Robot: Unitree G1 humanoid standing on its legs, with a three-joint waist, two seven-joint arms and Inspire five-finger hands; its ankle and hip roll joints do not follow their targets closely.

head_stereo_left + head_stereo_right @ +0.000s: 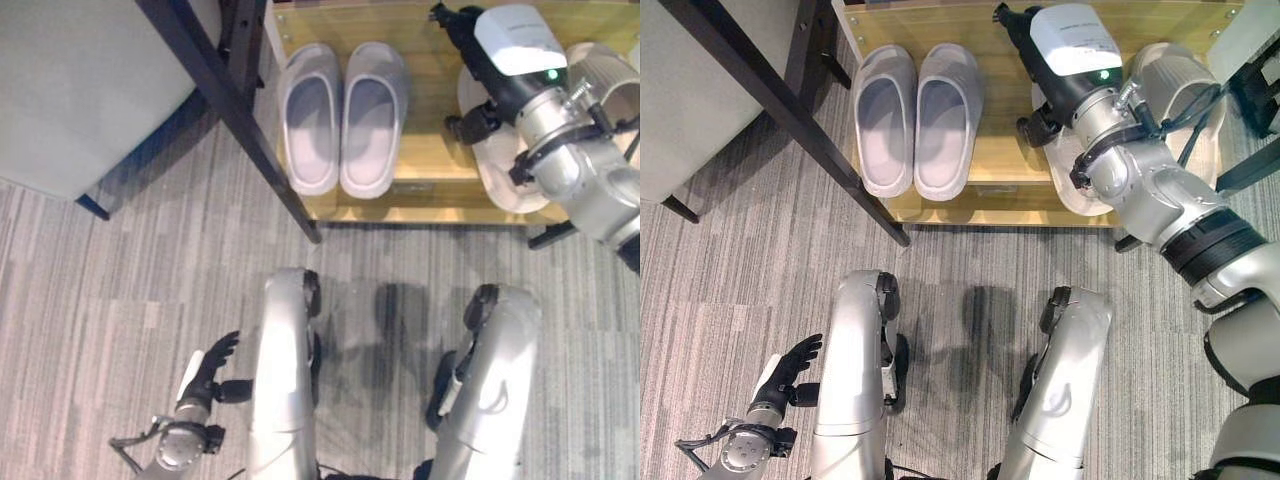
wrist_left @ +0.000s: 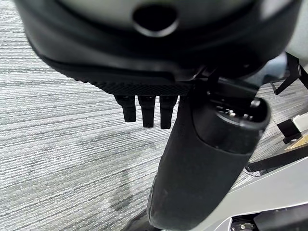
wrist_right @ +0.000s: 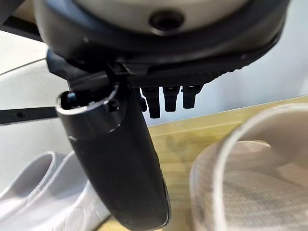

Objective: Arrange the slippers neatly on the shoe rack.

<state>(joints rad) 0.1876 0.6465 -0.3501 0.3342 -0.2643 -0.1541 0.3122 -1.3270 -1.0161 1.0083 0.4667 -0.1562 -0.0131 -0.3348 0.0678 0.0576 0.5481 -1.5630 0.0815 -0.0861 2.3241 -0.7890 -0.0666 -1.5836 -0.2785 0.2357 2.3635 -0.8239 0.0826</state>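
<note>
**Right hand over the beige slippers on the rack, left hand idle low**

Left eye view: we see the wooden shoe rack (image 1: 430, 165) with a grey pair of slippers (image 1: 343, 115) side by side at its left end, toes pointing away, heels close to the front edge. Bare shelf lies between that pair and the beige pair (image 1: 520, 185) at the right end. The right hand (image 1: 462, 40) reaches over the beige pair, toward the back of the shelf. A dark table leg (image 1: 240, 120) slants down just left of the rack, crowding that side. The left hand (image 1: 215, 365) hangs low over the grey carpet (image 1: 100, 290), well apart from the rack.

Right eye view: the second beige slipper (image 1: 1180, 75) lies just right of the right arm, its heel tight to the rack's right edge. Open carpet runs in front of the shelf.

Left wrist view: we see left-hand fingers (image 2: 147, 110) straight, side by side, thumb relaxed, nothing held, carpet beneath.

Right wrist view: right-hand fingers (image 3: 166, 98) straight and close together, holding nothing, above the shelf; a beige slipper (image 3: 250, 168) sits near, a grey slipper (image 3: 43, 192) beyond the thumb.
</note>
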